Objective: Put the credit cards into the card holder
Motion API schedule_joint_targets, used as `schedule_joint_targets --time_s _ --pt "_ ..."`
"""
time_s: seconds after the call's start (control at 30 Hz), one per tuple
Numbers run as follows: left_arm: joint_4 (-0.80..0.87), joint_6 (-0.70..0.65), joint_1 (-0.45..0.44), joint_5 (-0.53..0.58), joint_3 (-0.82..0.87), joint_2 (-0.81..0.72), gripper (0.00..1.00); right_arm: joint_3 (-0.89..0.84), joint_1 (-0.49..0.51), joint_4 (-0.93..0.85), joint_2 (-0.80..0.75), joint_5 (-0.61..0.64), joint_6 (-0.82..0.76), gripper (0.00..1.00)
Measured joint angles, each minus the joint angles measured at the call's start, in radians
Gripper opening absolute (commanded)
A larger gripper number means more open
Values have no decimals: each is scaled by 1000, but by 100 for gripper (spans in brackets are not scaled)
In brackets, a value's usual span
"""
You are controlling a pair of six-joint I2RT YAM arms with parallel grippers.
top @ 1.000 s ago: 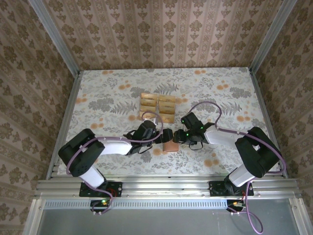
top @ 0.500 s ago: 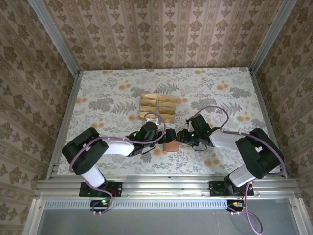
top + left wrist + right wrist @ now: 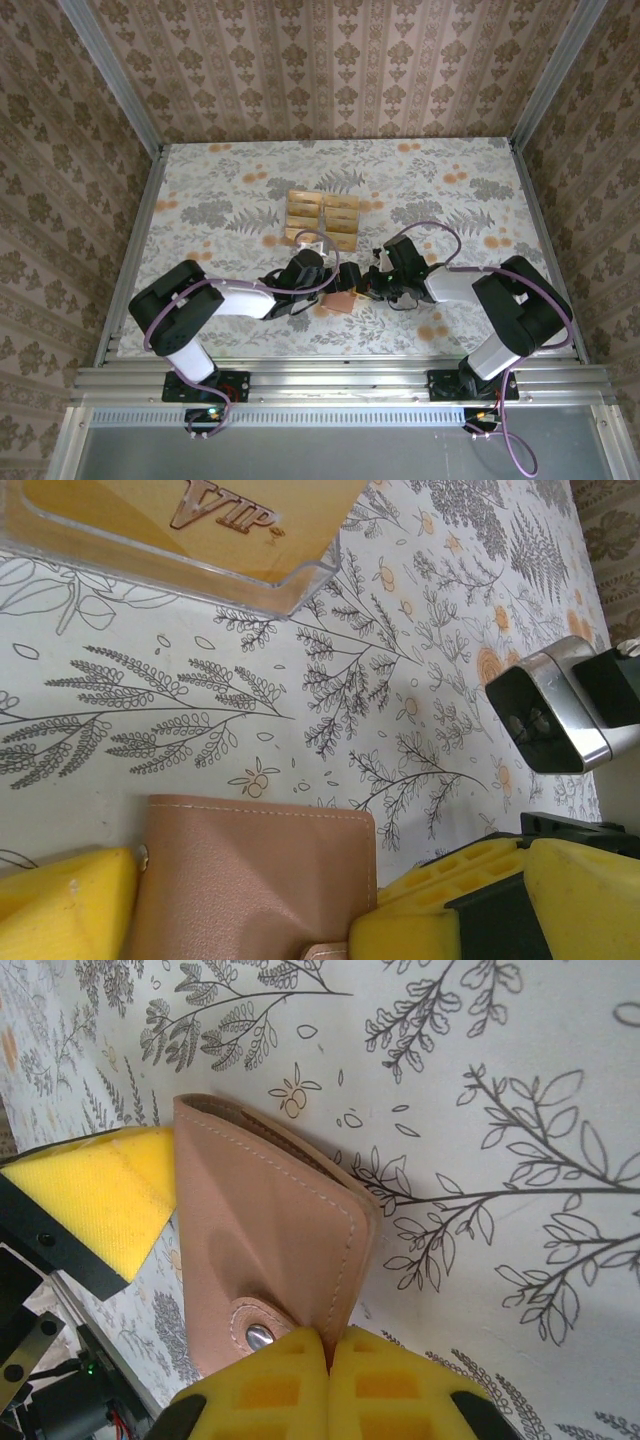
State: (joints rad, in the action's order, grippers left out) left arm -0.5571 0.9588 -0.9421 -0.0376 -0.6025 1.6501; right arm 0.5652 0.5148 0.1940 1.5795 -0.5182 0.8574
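Cropping hides part of the card holder [image 3: 250, 880] in the left wrist view. It lies on the floral table [image 3: 200, 200], between the open left gripper [image 3: 260, 912] pads, and the right gripper [image 3: 330, 1380] pinches its snap corner. Credit cards [image 3: 200, 510] (one reads "VIP") sit nearby in a clear tray [image 3: 290, 585], mostly cut off.

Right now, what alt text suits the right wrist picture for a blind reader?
A folded brown card holder lies on a floral table, pinched near its snap by the right gripper; a left gripper finger touches its opposite edge.
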Motion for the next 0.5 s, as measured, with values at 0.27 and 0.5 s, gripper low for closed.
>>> schedule_joint_targets --time_s 0.27,0.5 --pt "32 -1 59 -27 3 -42 100 5 -29 -12 -32 -29 0 0" --pt "251 -98 257 -58 -3 -299 100 123 -65 -143 -143 -42 -50 0"
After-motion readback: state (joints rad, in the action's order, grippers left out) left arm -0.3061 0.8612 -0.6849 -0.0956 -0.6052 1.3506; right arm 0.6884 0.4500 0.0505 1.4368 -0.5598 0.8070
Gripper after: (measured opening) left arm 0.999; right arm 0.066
